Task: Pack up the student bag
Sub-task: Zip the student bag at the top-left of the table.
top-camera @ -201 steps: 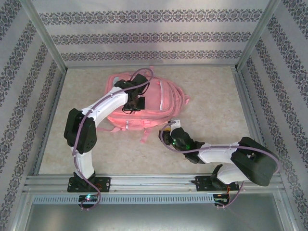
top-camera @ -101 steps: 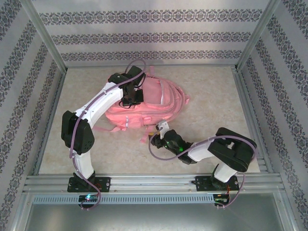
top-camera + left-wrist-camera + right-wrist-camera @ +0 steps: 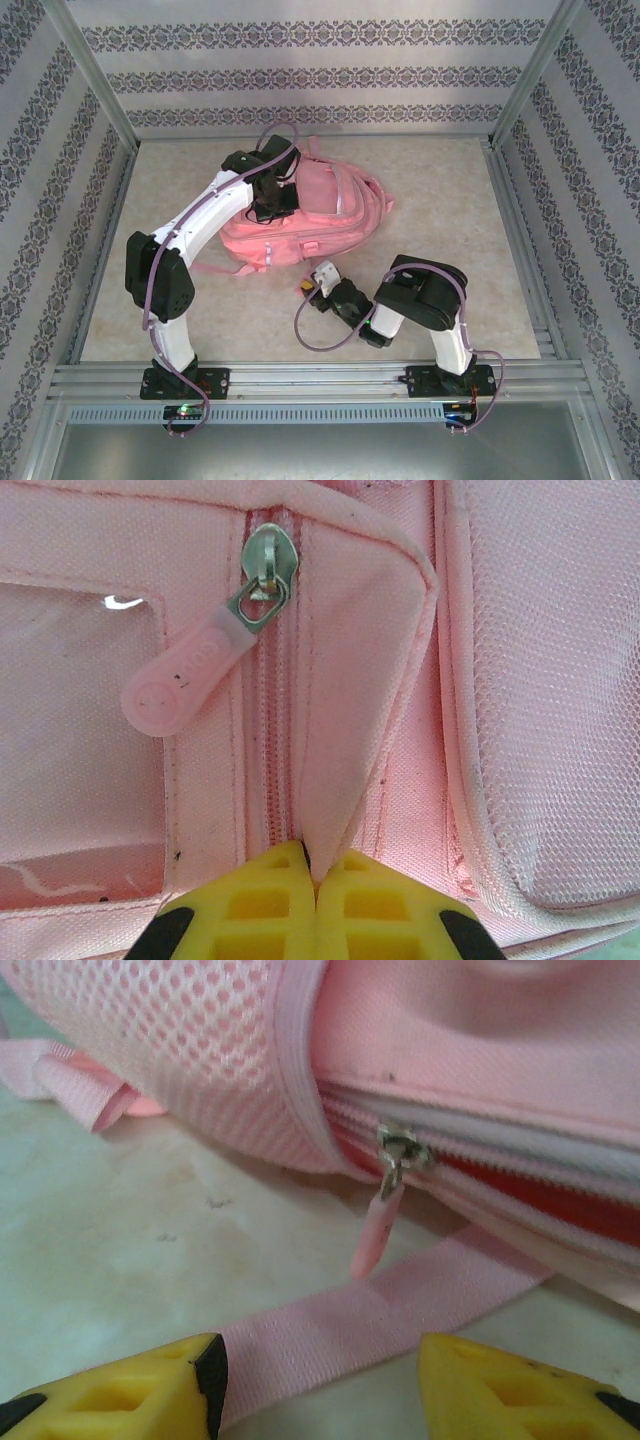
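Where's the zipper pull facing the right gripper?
Centre of the right wrist view: the zipper pull hangs from the student bag, just above the pink strap.

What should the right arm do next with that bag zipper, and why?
Probably ease the right gripper forward to the hanging zipper pull and close. Its jaws stand open over a strap, short of the pull, while the left gripper pinches a fold of the student bag.

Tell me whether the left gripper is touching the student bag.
Touching. The left wrist view shows the left gripper shut on a fold of the student bag, pink fabric pinched between its yellow jaws.
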